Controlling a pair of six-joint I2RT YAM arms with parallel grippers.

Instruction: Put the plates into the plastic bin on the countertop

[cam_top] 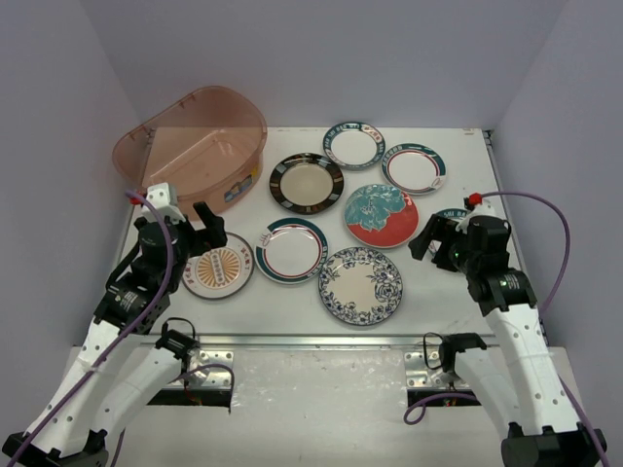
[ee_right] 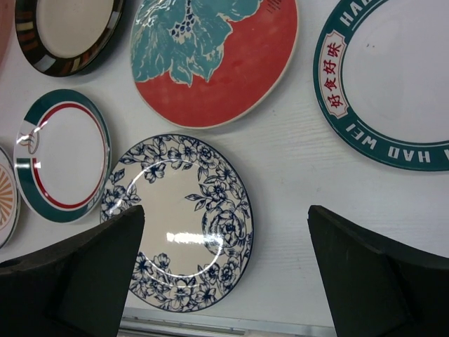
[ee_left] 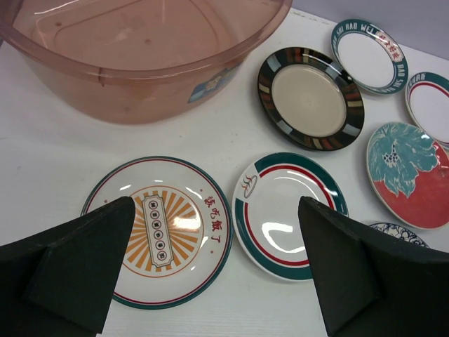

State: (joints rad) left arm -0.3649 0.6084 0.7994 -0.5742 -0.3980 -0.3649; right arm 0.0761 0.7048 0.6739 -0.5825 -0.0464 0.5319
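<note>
Several round plates lie flat on the white countertop [cam_top: 448,302]: orange sunburst [cam_top: 217,266], teal-rimmed with a red ring [cam_top: 291,250], blue floral [cam_top: 360,284], red-and-teal [cam_top: 381,215], black-rimmed cream [cam_top: 306,182], and teal-rimmed white ones [cam_top: 353,145] [cam_top: 414,168]. The pinkish plastic bin [cam_top: 195,146] stands at the back left with no plates in it. My left gripper [cam_top: 200,232] is open and empty above the sunburst plate [ee_left: 161,232] and the red-ring plate [ee_left: 287,210]. My right gripper [cam_top: 436,245] is open and empty above the floral plate's [ee_right: 179,225] right side. It partly hides a lettered teal-rimmed plate [ee_right: 393,84].
The bin's wall [ee_left: 140,56] rises just beyond the sunburst plate. A metal strip [cam_top: 311,341] runs along the countertop's front edge. Grey walls close in the left, back and right sides. A purple cable [cam_top: 545,224] loops off the right arm.
</note>
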